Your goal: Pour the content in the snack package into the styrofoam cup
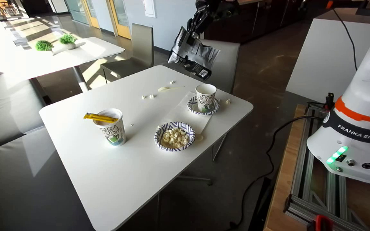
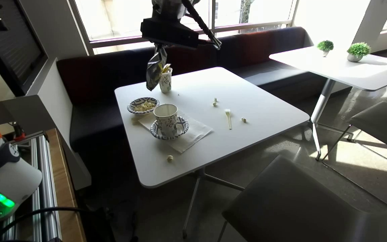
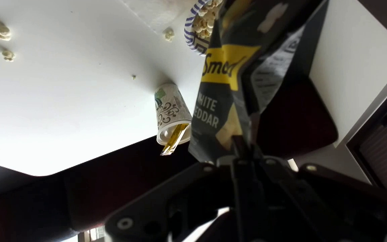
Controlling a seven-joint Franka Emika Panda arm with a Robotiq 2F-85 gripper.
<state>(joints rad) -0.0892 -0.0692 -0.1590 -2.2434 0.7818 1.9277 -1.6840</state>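
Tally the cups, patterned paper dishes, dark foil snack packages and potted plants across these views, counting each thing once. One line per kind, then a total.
Cups: 2
Patterned paper dishes: 2
Dark foil snack package: 1
Potted plants: 2
Total: 7

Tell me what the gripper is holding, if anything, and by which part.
The gripper holds the dark foil snack package, pinched at its upper edge; the rest hangs below.
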